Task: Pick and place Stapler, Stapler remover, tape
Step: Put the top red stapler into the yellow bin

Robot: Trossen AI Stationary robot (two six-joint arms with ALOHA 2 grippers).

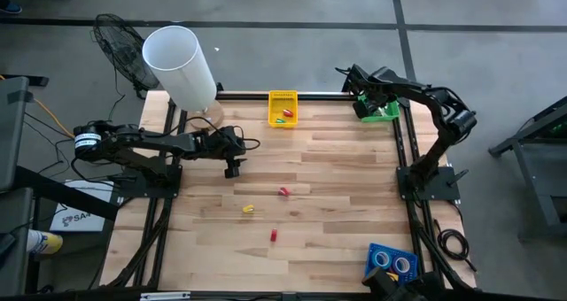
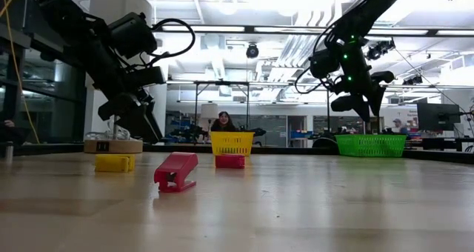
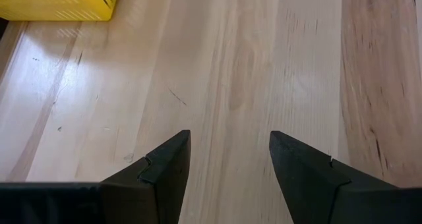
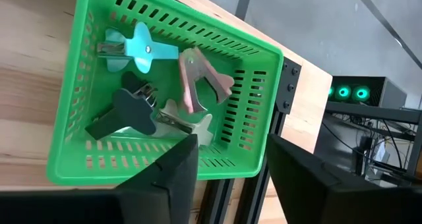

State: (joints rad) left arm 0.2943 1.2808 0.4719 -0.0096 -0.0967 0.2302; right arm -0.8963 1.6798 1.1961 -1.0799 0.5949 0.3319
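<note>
Three small staplers lie flat on the wooden table: a red one (image 1: 283, 191) (image 2: 229, 161), a yellow one (image 1: 249, 209) (image 2: 115, 162) and a second red one (image 1: 274, 235) (image 2: 176, 170). Several staple removers, among them a blue one (image 4: 138, 47), a pink one (image 4: 198, 79) and a black one (image 4: 125, 112), lie in the green basket (image 1: 379, 111) (image 4: 72, 85). Blue tape rolls (image 1: 392, 262) sit at the table's near right corner. My left gripper (image 1: 232, 165) (image 3: 229, 158) is open above bare wood, left of the staplers. My right gripper (image 1: 370, 99) (image 4: 227, 168) is open above the green basket.
A yellow basket (image 1: 283, 108) (image 2: 232, 142) at the far edge holds small red and green pieces. A white cylinder (image 1: 181, 64) and a fan (image 1: 119, 37) stand at the far left corner. A person (image 2: 222, 122) sits beyond the table.
</note>
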